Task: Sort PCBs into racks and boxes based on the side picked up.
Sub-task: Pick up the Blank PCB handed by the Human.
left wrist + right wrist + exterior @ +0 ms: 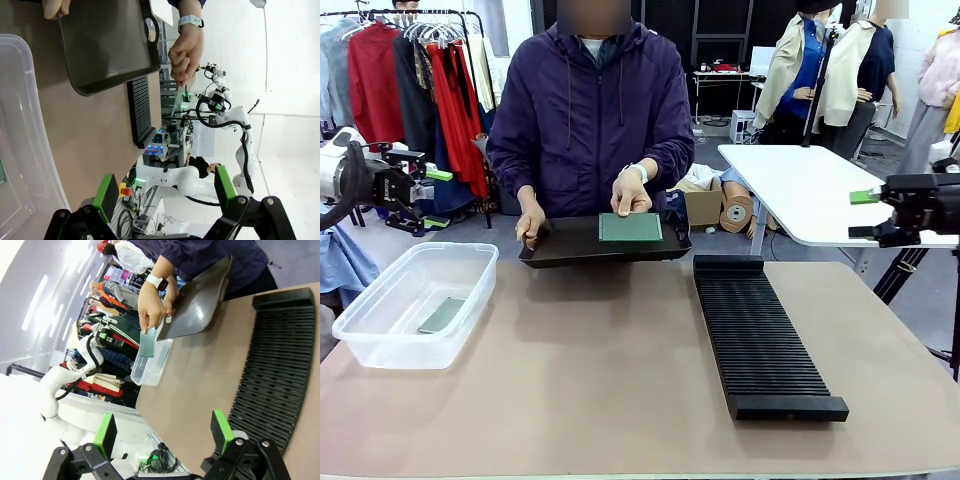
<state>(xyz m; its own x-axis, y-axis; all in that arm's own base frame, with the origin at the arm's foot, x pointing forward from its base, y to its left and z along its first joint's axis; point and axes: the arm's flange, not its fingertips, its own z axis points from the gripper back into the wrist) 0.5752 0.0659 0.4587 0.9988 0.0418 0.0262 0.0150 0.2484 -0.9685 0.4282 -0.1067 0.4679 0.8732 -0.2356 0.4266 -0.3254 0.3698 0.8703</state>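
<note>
Across the table, a person's hand pinches one green PCB [630,227] just above a smooth black tray [560,250], and the other hand grips the tray's left rim. That PCB appears edge-on [179,97] in the left wrist view and hangs from the fingers [147,344] in the right wrist view. Another PCB [442,315] lies in the clear box [380,340] at the left. The ribbed black rack [760,335] lies right of centre. My left gripper [438,198] hovers open off the table's left edge. My right gripper [865,213] stands open beyond the right edge. Both are empty.
A white table [800,190] stands behind on the right, near my right gripper. A clothes rail with garments [410,80] stands behind on the left. The brown tabletop [590,380] lies bare between box and rack.
</note>
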